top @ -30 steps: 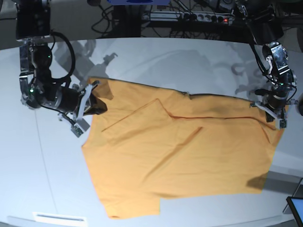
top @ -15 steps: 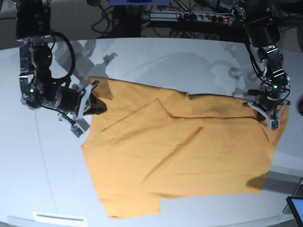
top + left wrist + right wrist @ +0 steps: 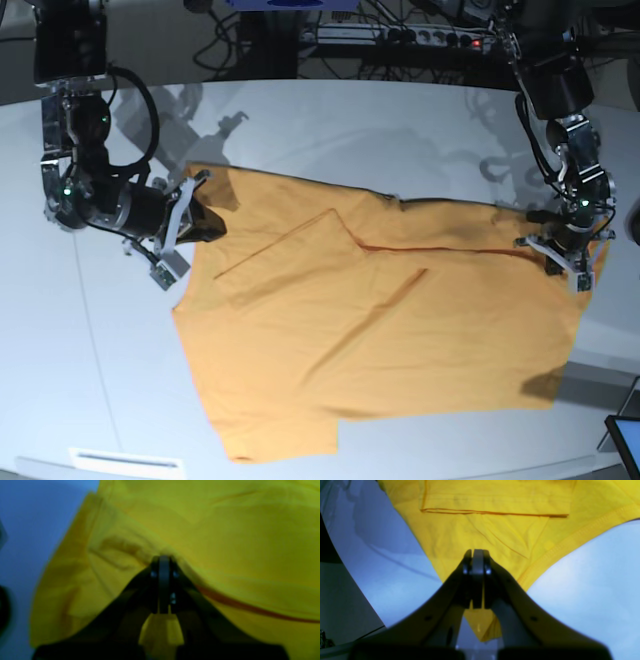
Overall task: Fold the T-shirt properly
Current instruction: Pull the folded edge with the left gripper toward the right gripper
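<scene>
The orange-yellow T-shirt lies spread on the pale table, with one flap folded over its upper middle. My right gripper, at the left in the base view, is shut and empty above the shirt's upper left corner. The right wrist view shows its jaws pressed together above the T-shirt near a stitched hem. My left gripper is shut on the shirt's upper right corner. In the left wrist view its closed tip pinches bunched fabric of the T-shirt.
Behind the table's far edge run a power strip and tangled cables. A dark screen corner shows at the bottom right. A white label lies at the table's near left edge.
My left arm has swung a little left and toward the near side with the shirt's right corner in its grip. The right arm has stayed still.
</scene>
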Tool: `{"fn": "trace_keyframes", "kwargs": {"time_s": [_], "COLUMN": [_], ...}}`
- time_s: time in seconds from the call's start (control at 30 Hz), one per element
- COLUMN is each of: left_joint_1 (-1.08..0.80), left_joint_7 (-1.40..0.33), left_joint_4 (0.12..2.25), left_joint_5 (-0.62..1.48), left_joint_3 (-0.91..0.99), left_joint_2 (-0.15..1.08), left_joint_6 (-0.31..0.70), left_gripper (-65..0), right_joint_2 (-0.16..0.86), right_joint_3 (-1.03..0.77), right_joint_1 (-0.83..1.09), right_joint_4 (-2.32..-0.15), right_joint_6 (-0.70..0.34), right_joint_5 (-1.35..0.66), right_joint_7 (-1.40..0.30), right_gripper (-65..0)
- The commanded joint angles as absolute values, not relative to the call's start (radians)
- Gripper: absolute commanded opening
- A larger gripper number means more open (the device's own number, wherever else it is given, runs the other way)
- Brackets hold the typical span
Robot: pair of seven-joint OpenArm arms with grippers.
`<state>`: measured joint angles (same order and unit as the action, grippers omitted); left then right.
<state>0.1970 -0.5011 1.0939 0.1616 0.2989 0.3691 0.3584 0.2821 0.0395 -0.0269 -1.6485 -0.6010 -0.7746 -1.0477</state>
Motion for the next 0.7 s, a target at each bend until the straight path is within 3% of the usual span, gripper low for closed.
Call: {"fn": "trace_keyframes", "kwargs": {"time_s": [0.0,0.3,0.67], "left_joint_1": [0.232,0.275,0.265], "left_joint_7": [-0.478,-0.366,-0.357], "left_joint_4": [1.081,0.923,1.036], "left_joint_5": [0.166,0.168,0.170], "left_joint_3": [0.302,0.180,0.183], "left_joint_2": [0.389,0.397,0.394], "left_joint_6": [0.354,0.352,0.331], "left_gripper": [-65.0,-65.0,-65.0], "right_joint_2": [0.291,0.291,0.291], "right_joint_3": [0.033,0.033,0.033], "right_joint_1": [-0.042,-0.042,-0.042], "right_joint_4": [-1.666,-1.664,-1.661], "right_joint_6": [-0.604,-0.604,-0.604], "right_joint_5": [-0.792,-0.789,-0.786], "right_joint_7": [-1.029,-1.029,-1.029], "right_gripper": [-64.9,-64.9,-64.9]}}
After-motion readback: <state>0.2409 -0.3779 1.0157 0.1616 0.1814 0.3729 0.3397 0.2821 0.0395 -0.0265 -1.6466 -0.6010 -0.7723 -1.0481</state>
